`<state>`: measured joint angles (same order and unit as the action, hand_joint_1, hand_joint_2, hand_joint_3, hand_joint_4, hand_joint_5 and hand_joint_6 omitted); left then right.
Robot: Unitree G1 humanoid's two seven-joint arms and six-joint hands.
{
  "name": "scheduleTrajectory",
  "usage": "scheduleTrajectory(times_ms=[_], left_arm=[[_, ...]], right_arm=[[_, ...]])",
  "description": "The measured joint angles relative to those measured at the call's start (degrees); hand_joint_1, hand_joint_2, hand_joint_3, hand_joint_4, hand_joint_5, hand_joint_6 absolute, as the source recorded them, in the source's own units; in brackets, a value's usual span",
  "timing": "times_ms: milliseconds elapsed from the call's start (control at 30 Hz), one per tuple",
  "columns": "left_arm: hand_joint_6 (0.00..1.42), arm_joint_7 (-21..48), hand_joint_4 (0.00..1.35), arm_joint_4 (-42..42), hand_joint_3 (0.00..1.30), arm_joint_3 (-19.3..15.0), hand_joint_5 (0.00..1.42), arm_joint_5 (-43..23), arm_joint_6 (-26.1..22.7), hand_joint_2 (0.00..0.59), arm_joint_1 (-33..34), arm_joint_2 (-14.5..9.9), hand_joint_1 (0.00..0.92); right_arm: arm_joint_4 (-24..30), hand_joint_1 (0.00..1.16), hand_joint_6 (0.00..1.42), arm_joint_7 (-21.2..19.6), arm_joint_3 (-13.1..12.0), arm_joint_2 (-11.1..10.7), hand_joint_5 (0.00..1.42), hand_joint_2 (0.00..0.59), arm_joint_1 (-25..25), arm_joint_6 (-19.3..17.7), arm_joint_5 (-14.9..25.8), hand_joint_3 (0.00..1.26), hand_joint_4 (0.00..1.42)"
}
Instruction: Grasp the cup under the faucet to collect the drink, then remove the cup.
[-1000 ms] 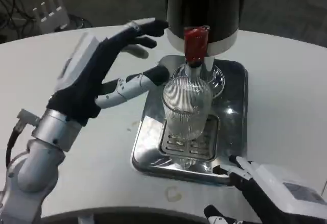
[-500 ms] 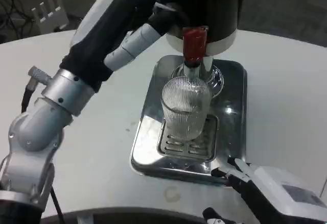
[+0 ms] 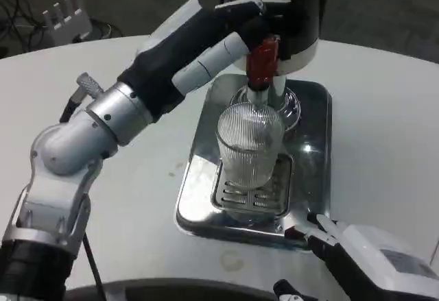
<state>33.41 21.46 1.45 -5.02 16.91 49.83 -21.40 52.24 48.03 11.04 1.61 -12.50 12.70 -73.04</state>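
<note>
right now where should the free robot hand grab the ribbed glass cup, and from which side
Probably around the mid-wall of the cup, coming in from the right. It stands upright on the drip tray grate, the faucet blocks the top, the left robot hand is up at the red tap, and the right robot hand waits low, near the tray's front right corner.

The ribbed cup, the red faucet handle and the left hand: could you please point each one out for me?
ribbed cup [image 3: 250, 145], head view, middle of its ribbed wall.
red faucet handle [image 3: 260, 61], head view, middle of the red lever.
left hand [image 3: 209, 44], head view, dark back of the hand.
</note>
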Motion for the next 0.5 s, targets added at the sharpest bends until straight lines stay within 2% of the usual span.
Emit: scheduleTrajectory(times_ms=[267,400,500], left_arm=[[0.48,4.48,0.26,2.04,0.29,0.14,0.38,-1.16,-1.58,0.064,0.96,-0.01,0.0],[0.36,6.09,0.25,3.27,0.29,1.06,0.34,-0.95,-1.49,0.049,2.15,-0.34,0.0],[0.34,6.18,0.24,4.42,0.28,1.82,0.33,0.34,0.13,0.047,2.72,-0.8,0.0]], right_arm=[[0.01,0.39,0.02,0.0,0.06,0.08,0.0,0.438,-0.3,0.01,0.16,0.16,0.0],[0.07,0.39,0.02,0.0,0.09,0.23,0.0,0.438,-0.39,0.4,0.31,0.16,0.0],[0.12,0.39,0.02,0.0,0.12,0.27,0.0,0.438,-0.5,0.53,0.33,0.16,0.0]])
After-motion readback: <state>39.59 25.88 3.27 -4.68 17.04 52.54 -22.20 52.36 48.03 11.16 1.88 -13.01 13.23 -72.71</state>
